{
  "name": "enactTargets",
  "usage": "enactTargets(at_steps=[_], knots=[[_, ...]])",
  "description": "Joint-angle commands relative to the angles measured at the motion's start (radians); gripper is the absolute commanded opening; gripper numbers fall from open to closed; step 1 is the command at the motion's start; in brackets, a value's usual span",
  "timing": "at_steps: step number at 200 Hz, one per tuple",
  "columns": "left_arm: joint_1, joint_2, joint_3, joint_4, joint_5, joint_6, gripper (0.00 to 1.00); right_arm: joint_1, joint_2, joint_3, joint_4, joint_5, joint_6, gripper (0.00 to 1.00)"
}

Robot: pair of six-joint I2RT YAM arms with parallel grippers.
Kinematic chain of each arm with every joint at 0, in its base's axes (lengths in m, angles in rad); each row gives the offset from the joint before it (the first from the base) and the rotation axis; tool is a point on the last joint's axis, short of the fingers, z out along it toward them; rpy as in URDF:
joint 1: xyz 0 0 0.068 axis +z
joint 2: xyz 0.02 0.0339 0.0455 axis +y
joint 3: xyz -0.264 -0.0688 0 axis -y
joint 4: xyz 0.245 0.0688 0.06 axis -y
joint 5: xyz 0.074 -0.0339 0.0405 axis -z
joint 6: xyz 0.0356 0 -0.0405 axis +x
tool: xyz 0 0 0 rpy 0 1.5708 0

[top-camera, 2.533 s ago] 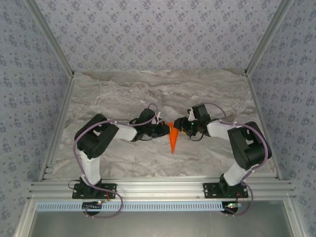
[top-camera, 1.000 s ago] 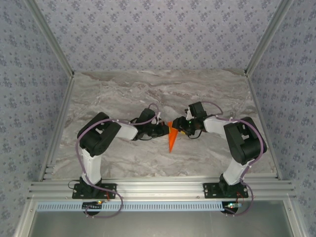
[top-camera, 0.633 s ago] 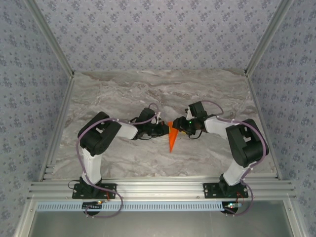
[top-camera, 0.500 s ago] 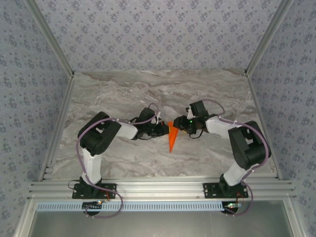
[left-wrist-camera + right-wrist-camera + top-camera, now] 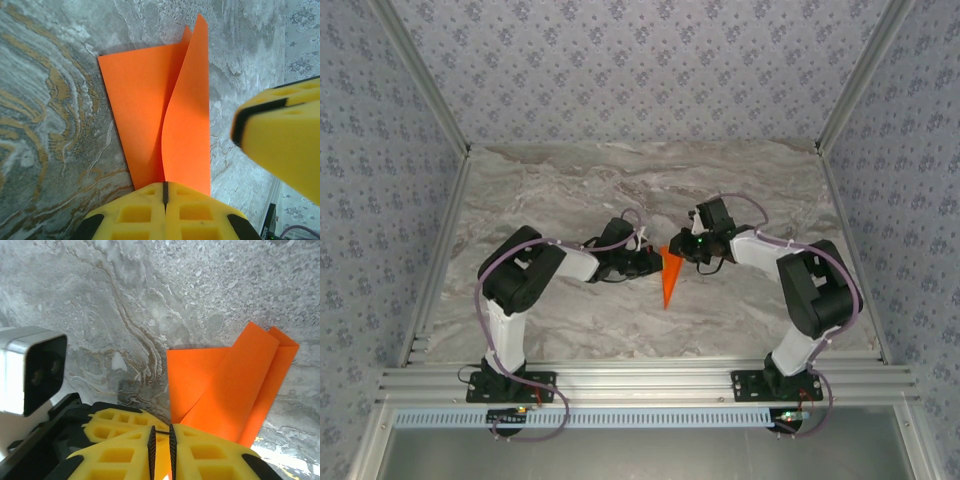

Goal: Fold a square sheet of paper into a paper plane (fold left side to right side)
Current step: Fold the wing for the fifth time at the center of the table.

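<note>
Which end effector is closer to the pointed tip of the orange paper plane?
Left, by a little. The left end effector pinches the paper plane at its wide far end, from the left; the right end effector hovers over that end from the right, farther from the tip.

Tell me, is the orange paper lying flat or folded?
Folded: the orange paper is a narrow wedge, with one flap curling up off the lower layer, pinched in the left hand.

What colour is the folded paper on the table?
The paper plane is plain bright orange, with no markings; the left wrist view shows it best.
</note>
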State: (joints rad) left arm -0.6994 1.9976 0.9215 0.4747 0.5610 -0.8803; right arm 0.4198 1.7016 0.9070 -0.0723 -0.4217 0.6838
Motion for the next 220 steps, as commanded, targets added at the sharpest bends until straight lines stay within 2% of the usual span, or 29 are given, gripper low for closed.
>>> enactTargets(at_steps=[1,75,220], knots=[[-0.007,0.050,0.023,-0.004,-0.044,0.023,0.02,0.004,0.035,0.031,-0.028,0.018,-0.013,0.18],[-0.006,0.056,0.029,-0.009,-0.038,0.024,0.02,0.007,0.064,0.052,-0.117,0.065,-0.082,0.18],[-0.006,0.052,0.034,-0.006,-0.030,0.012,0.03,0.000,0.105,0.016,-0.167,0.129,-0.094,0.19]])
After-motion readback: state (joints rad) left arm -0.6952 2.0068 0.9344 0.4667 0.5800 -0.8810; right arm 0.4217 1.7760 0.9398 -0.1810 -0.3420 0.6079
